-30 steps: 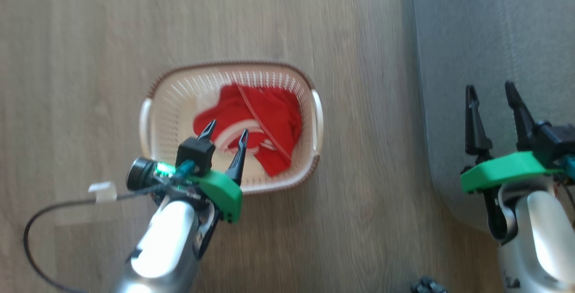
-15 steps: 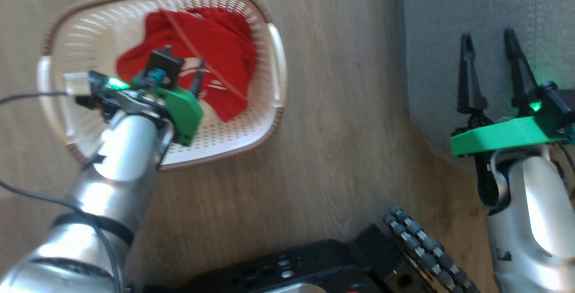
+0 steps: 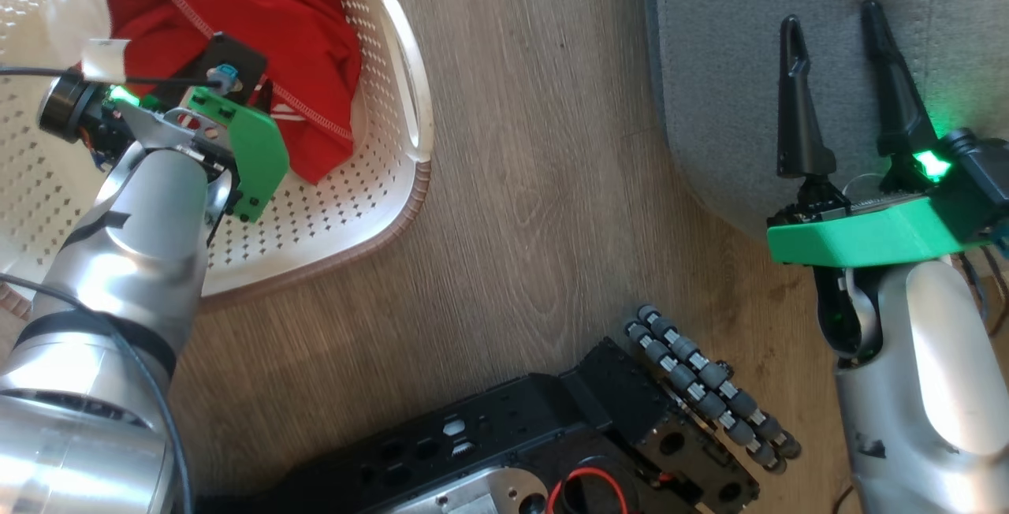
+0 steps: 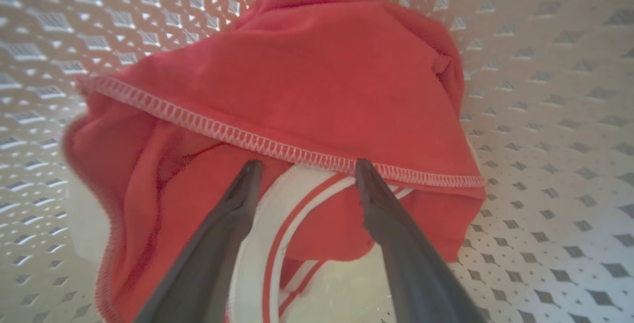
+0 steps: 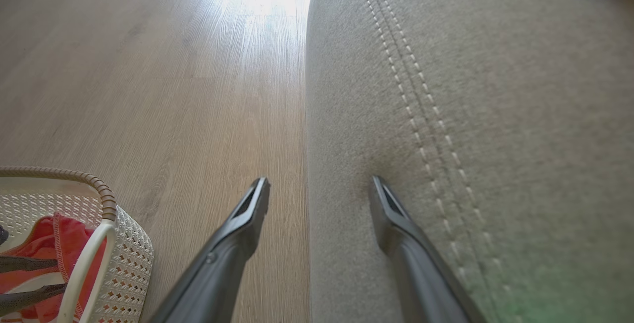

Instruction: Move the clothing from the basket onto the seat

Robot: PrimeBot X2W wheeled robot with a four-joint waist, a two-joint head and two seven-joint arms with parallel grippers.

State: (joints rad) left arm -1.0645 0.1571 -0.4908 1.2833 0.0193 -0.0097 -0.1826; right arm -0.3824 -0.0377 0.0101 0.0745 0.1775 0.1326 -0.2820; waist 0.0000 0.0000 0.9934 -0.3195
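On a pale wood-plank floor (image 3: 536, 183), one cream perforated plastic basket (image 3: 339, 206) and one grey upholstered seat (image 3: 709, 65) are set apart. Crumpled red clothing with white bands (image 3: 276, 9) lies in the basket; its garments cannot be counted. The left gripper (image 4: 307, 164) is spread over it, tips at the fabric, nothing clamped. The right gripper (image 3: 830, 13) is held wide, empty, above the seat's edge.

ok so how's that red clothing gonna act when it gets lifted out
Probably floppy: the red clothing lies crumpled in folds, so it should drape and hang from the left hand. Likely light, being thin fabric. A loose hem or white band might drag over the basket wall, though a snag seems unlikely.
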